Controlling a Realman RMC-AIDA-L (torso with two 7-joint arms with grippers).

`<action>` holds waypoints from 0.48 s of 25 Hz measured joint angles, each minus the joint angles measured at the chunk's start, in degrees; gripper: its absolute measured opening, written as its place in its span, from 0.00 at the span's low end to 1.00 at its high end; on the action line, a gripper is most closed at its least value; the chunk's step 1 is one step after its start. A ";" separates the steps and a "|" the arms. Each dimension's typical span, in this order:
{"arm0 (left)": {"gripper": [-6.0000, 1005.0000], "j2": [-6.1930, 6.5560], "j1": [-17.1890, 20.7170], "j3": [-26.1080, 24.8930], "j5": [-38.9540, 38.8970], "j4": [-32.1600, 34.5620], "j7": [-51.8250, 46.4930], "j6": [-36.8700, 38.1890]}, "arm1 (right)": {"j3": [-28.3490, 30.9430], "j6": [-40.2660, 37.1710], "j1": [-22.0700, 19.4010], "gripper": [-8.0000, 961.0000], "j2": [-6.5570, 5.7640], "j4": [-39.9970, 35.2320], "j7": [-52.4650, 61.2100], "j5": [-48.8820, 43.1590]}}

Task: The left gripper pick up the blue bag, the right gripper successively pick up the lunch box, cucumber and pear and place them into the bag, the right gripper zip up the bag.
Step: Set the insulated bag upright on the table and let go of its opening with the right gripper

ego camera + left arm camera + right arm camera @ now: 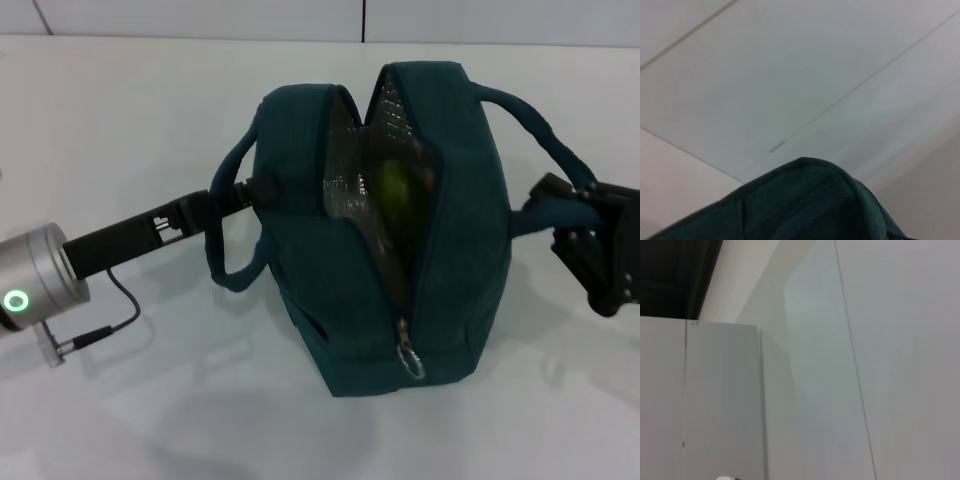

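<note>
The blue bag stands on the white table, its top zipper open and the silver lining showing. The zipper pull hangs at the near end. Something green lies inside; whether it is the pear or the cucumber I cannot tell. The lunch box is hidden. My left gripper is shut on the bag's left side by the left handle. The bag's fabric fills the lower part of the left wrist view. Beside the bag's right end, under the right handle, my right gripper is nearly shut and pinches the bag's fabric.
A cable loops under the left arm. The right wrist view shows only white wall panels and a dark corner.
</note>
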 joint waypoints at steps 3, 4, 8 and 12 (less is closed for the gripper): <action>0.05 0.08 0.09 1.90 0.01 0.00 0.05 0.81 | 0.04 -2.19 -0.61 0.11 -0.92 0.15 -0.16 -0.76; 0.05 0.09 0.00 2.54 0.01 0.00 0.12 0.82 | 0.08 -3.16 -0.75 0.11 -1.22 0.15 -0.20 -1.00; 0.05 0.16 -0.39 3.86 0.08 0.26 1.01 0.42 | 0.11 -4.79 -0.81 0.11 -1.51 0.15 -0.35 -1.11; 0.05 0.20 -1.17 4.03 0.12 0.17 1.67 -2.22 | 0.14 -5.14 -0.60 0.11 -1.33 0.16 -0.71 -1.11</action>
